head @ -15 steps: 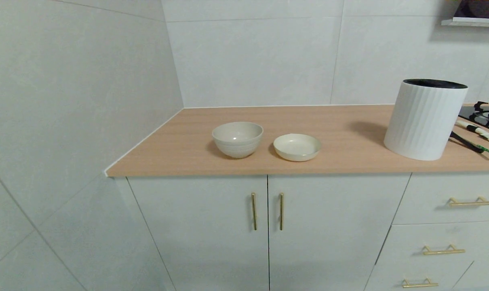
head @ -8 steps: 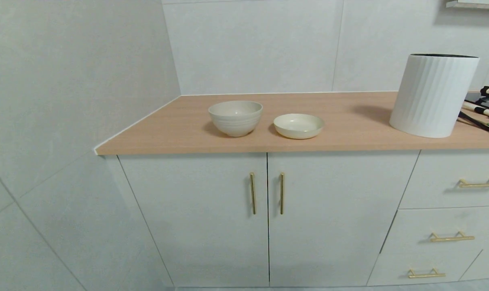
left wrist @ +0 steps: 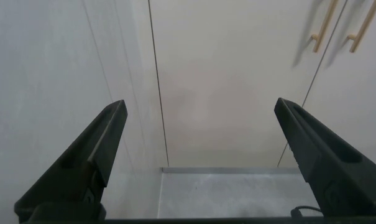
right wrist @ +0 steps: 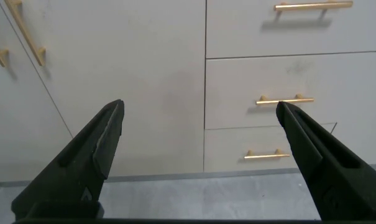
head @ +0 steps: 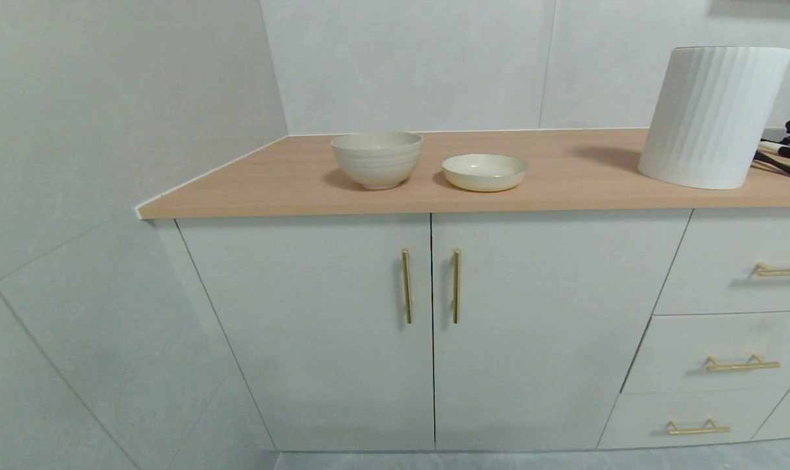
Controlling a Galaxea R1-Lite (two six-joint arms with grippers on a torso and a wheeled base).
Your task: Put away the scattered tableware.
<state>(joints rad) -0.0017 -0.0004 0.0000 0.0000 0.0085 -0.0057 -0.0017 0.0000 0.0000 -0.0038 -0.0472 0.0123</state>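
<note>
A beige ribbed bowl (head: 377, 158) stands on the wooden countertop (head: 565, 183) left of centre. Just to its right lies a shallow cream dish (head: 485, 172), a small gap apart from it. My left gripper (left wrist: 200, 112) is open, low down, facing the white cabinet door (left wrist: 225, 81) and the floor. My right gripper (right wrist: 200, 109) is open too, low in front of the drawer fronts (right wrist: 293, 87). Nothing is between either pair of fingers.
A tall white ribbed container (head: 715, 116) stands at the counter's right, with utensils (head: 783, 160) behind it. Below are two cabinet doors with gold handles (head: 431, 286) and drawers (head: 747, 313) at right. A tiled wall (head: 108, 130) closes the left side.
The head camera has dropped lower, so the counter and bowls sit higher in the picture and more of the cabinet and floor shows. Bowl and dish stay in place.
</note>
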